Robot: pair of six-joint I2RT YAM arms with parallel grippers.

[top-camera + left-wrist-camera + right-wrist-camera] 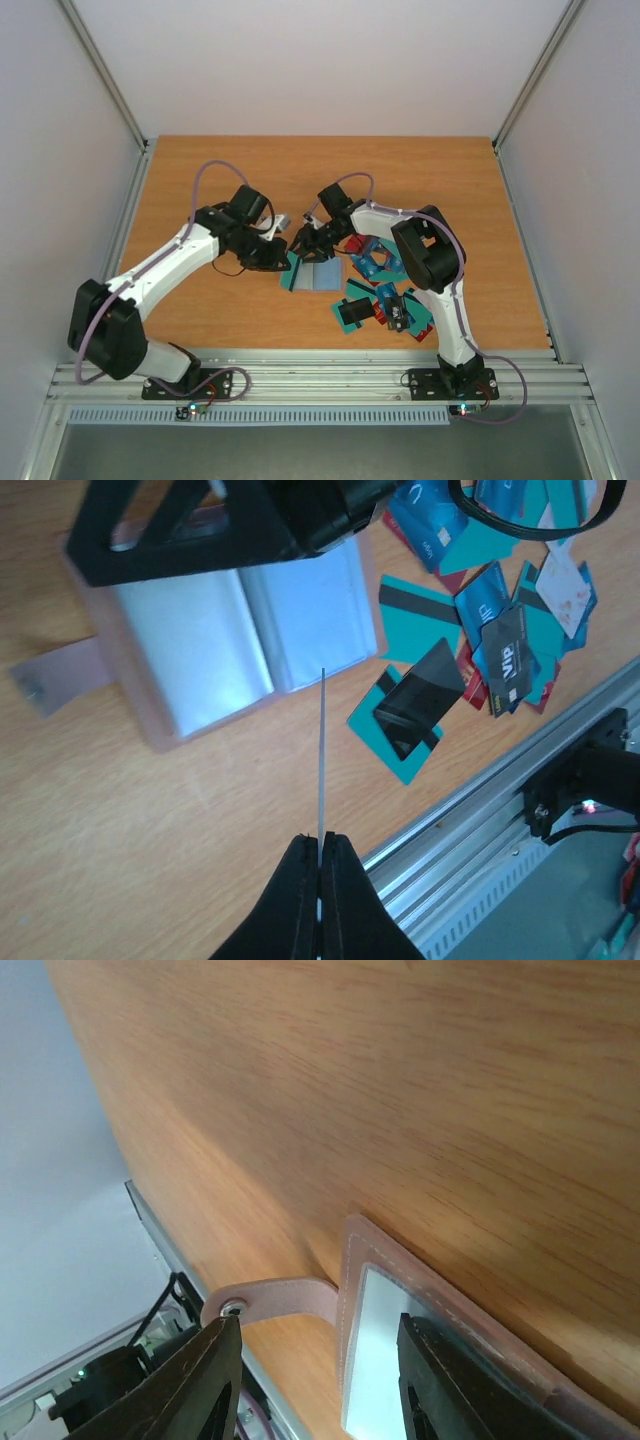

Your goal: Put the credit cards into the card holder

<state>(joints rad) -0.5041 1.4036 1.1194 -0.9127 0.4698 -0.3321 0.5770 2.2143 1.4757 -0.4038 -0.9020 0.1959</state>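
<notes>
The card holder [320, 275] lies open on the table, grey-blue inner pockets up, with a tan-pink rim and a strap [55, 675]. My left gripper [320, 838] is shut on one thin credit card [322, 750], seen edge-on, its tip just short of the holder's [240, 640] near edge. From above, this teal card [291, 273] sits at the holder's left side under the left gripper [283, 262]. My right gripper [305, 245] is open over the holder's far edge. One finger [450, 1380] rests on the inner face [375, 1350]; the other finger [210, 1380] is beside the strap [275, 1298].
Several loose credit cards [382, 292], teal, red, blue and black, lie heaped right of the holder; they also show in the left wrist view [480, 610]. The metal rail [320, 375] runs along the table's near edge. A raised frame borders the table left and right.
</notes>
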